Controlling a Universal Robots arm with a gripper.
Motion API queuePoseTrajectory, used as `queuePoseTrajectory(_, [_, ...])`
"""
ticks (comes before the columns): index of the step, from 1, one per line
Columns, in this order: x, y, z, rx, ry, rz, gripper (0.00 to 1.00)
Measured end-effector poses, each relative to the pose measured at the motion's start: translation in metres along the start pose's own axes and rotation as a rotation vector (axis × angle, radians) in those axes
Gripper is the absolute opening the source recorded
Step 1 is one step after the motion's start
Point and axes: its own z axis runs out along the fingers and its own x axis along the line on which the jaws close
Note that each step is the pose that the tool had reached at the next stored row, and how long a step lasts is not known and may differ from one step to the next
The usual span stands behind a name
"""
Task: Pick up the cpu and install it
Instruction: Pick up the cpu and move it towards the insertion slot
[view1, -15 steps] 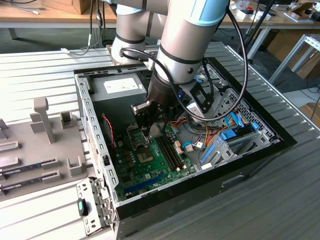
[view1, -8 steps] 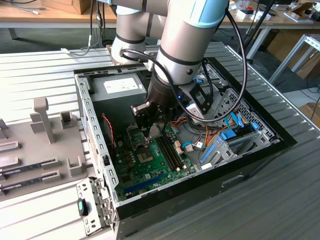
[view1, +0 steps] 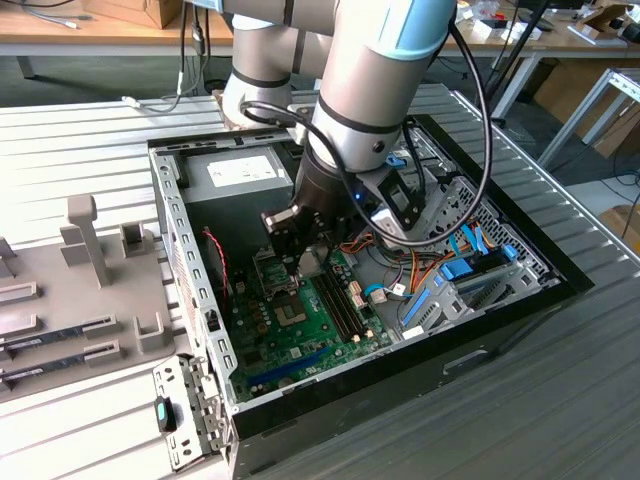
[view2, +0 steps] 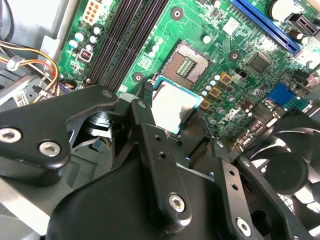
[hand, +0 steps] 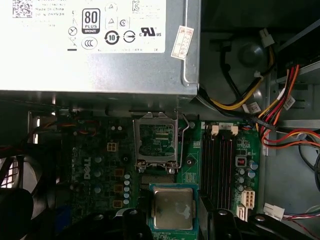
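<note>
The cpu (hand: 172, 207), a small square chip with a silvery top and pale rim, hangs between the black fingers of my gripper (view2: 172, 120), which is shut on its edges. It sits a little above the green motherboard (view2: 150, 55). Close beside it is the socket (hand: 156, 139), whose metal frame stands open and whose contact field is bare (view2: 188, 63). In the exterior view my gripper (view1: 300, 252) reaches down inside the open computer case (view1: 190, 270), just beside the socket (view1: 273, 270).
A grey power-supply box (hand: 95, 45) borders the socket side of the board. Black memory slots (hand: 219, 160), bundled coloured cables (hand: 280, 115) and a black fan (view2: 285, 165) crowd the board. A grey fixture tray (view1: 80, 290) lies at the exterior view's left.
</note>
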Motion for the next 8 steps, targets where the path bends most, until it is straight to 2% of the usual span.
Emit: queuePoseTrajectory(8, [-0.0001,0.0000,0.0022,-0.0001,0.0000,0.000,0.47])
